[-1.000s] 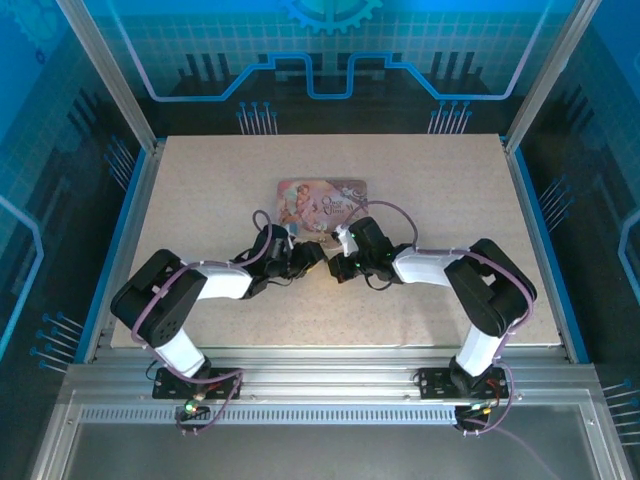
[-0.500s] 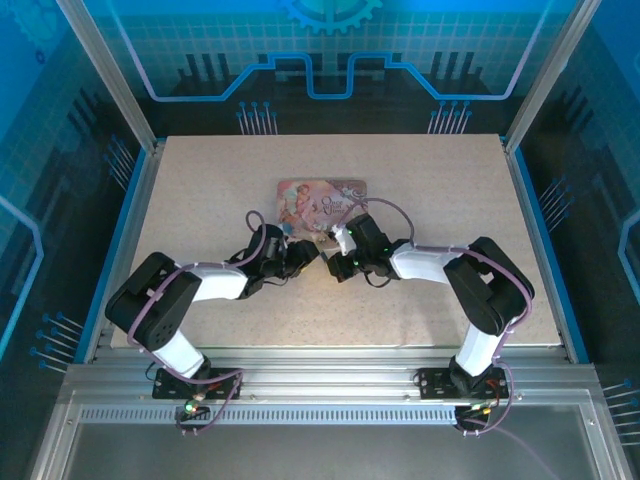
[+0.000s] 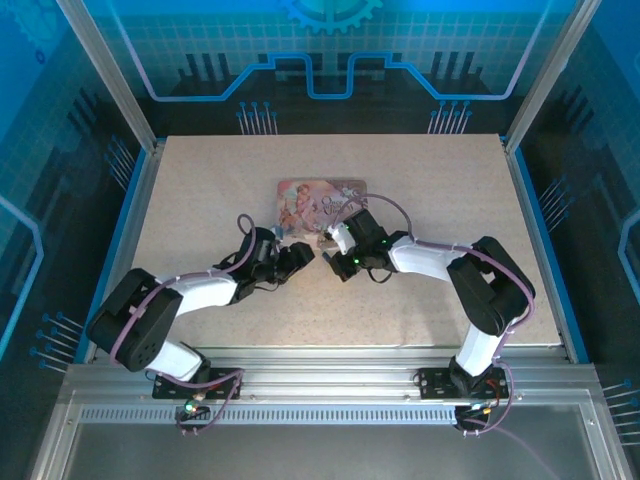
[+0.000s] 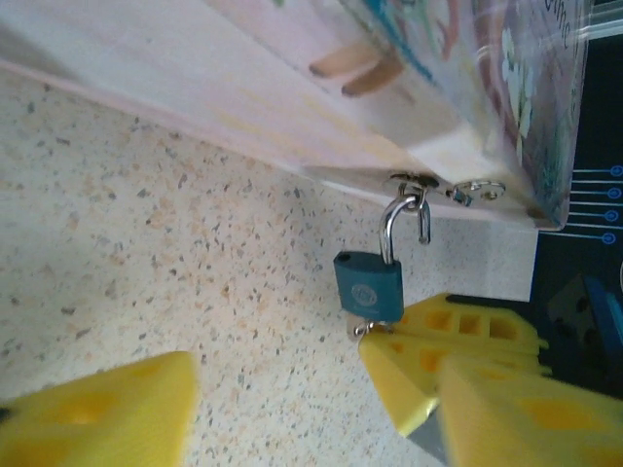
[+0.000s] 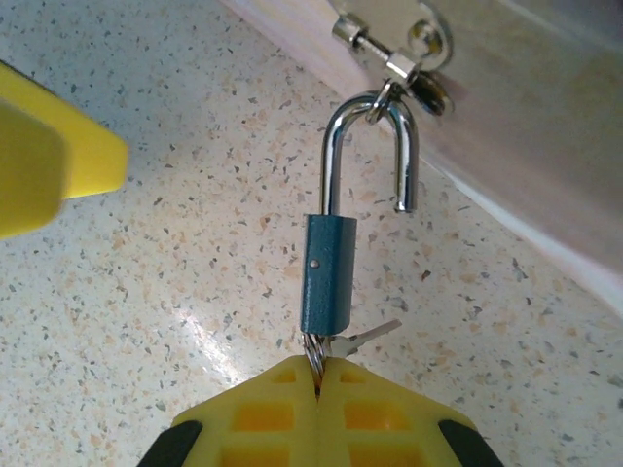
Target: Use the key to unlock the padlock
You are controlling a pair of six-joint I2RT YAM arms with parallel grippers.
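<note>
A small blue padlock [image 5: 328, 272] hangs by its silver shackle [image 5: 370, 146] from the hasp ring [image 5: 389, 78] on the pink tin [image 3: 322, 203]. The shackle's free end stands out of the body. My right gripper [image 5: 319, 375] is shut on the key and its ring at the padlock's bottom. A second small silver key [image 5: 368, 337] sticks out sideways there. In the left wrist view the padlock [image 4: 370, 285] lies ahead, and my left gripper [image 4: 311, 413] is open with nothing between its yellow fingers [image 4: 97, 413]. From above, the left gripper [image 3: 300, 255] sits just left of the right gripper [image 3: 333, 252].
The tin's near wall [image 4: 292, 107] stands close ahead of both grippers. A speckled beige table [image 3: 200, 200] spreads to the left, right and near side. Blue-lit enclosure walls and metal posts [image 3: 110, 75] frame it.
The left gripper's jaws have opened wide and let go of the padlock, and the left arm has drawn back to the left. The right gripper stays shut on the key.
</note>
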